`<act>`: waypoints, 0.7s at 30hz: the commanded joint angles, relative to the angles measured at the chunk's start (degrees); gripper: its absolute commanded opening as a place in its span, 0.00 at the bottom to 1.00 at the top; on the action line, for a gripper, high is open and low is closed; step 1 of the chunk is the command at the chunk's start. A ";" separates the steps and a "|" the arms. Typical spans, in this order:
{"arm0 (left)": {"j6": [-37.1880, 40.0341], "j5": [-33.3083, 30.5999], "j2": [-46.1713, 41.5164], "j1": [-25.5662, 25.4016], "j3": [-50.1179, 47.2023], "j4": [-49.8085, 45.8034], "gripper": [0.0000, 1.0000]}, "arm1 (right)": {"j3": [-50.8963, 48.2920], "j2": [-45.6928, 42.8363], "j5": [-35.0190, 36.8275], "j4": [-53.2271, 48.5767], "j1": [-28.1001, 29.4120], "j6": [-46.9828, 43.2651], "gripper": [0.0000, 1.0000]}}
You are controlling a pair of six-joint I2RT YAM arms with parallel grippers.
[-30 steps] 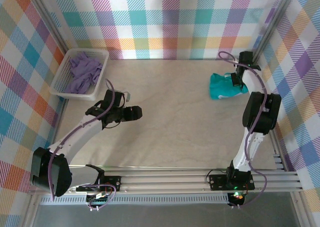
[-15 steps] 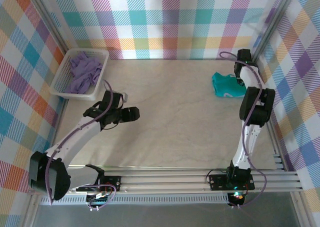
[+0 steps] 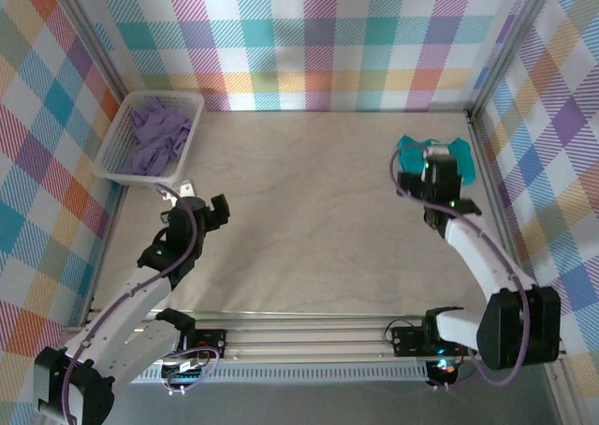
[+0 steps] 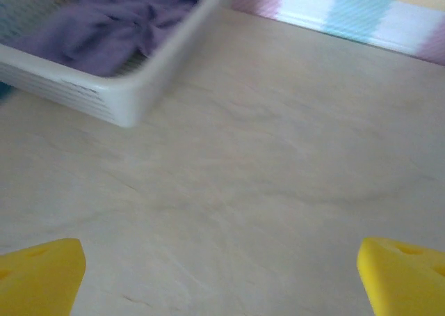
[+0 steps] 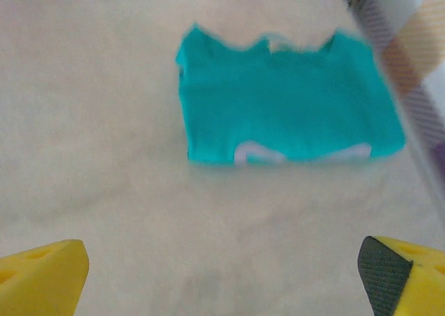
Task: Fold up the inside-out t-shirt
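Observation:
The teal-green t-shirt (image 5: 285,114) lies as a compact folded rectangle at the far right of the table, a pale printed graphic showing along its near edge. From above, the t-shirt (image 3: 461,153) is partly covered by my right gripper (image 3: 438,166), which hovers just short of it. In the right wrist view the right gripper (image 5: 222,281) is open, its yellow fingertips (image 5: 42,274) wide apart over bare table. My left gripper (image 3: 208,203) is open over the left half of the table; in its own view, the left gripper (image 4: 222,278) holds nothing.
A white basket (image 3: 117,149) with a lavender-purple garment (image 3: 154,130) stands at the far left; the basket (image 4: 132,93) is ahead and left of the left gripper. Checked walls enclose the table, with a metal post near the t-shirt's right side.
The right arm has drawn back from the far right corner toward the near side, leaving the t-shirt flat on the table. The left arm has swung back and to the left.

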 commanded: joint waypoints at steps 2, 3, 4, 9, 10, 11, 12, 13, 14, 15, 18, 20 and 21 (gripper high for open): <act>11.42 -6.42 4.87 3.32 -5.85 19.84 1.00 | -13.88 -2.81 -5.26 21.89 -0.40 -0.85 1.00; 13.22 -5.48 7.38 4.03 -7.70 25.24 1.00 | -15.87 -2.13 -6.04 25.66 -0.46 -1.71 1.00; 14.36 -4.15 10.32 4.83 -8.84 30.50 1.00 | -17.72 -0.86 -7.19 29.71 -0.43 -2.64 1.00; 14.52 3.82 24.88 8.57 -9.05 41.79 1.00 | -19.35 7.68 -6.19 40.27 -0.50 -3.90 1.00; 15.87 5.91 27.29 8.88 -9.40 45.15 1.00 | -18.46 8.24 -7.22 39.20 -0.76 -3.78 1.00; 16.70 6.62 29.51 9.04 -9.42 47.48 1.00 | -18.90 9.02 -7.56 41.97 -0.91 -3.89 1.00; 17.63 7.18 30.16 9.17 -8.50 46.57 1.00 | -19.40 9.49 -7.98 43.59 -1.00 -4.23 1.00; 18.35 8.14 30.65 9.43 -7.94 46.35 1.00 | -20.11 10.12 -8.55 47.79 -1.34 -4.34 1.00; 19.02 8.27 31.58 9.72 -8.07 48.32 1.00 | -20.58 10.74 -9.87 50.05 -1.80 -4.29 1.00; 19.08 9.04 32.62 10.31 -8.44 50.31 1.00 | -20.96 11.73 -11.13 52.19 -2.31 -4.38 1.00; 17.42 12.34 37.27 12.65 -8.71 53.98 1.00 | -21.62 16.89 -12.75 58.12 -3.36 -4.22 1.00; 17.89 14.87 40.72 13.01 -8.68 57.10 1.00 | -22.11 20.71 -13.77 62.84 -3.90 -4.01 1.00; 17.57 16.08 40.54 13.67 -8.64 56.78 1.00 | -21.82 21.77 -13.64 63.78 -4.00 -4.05 1.00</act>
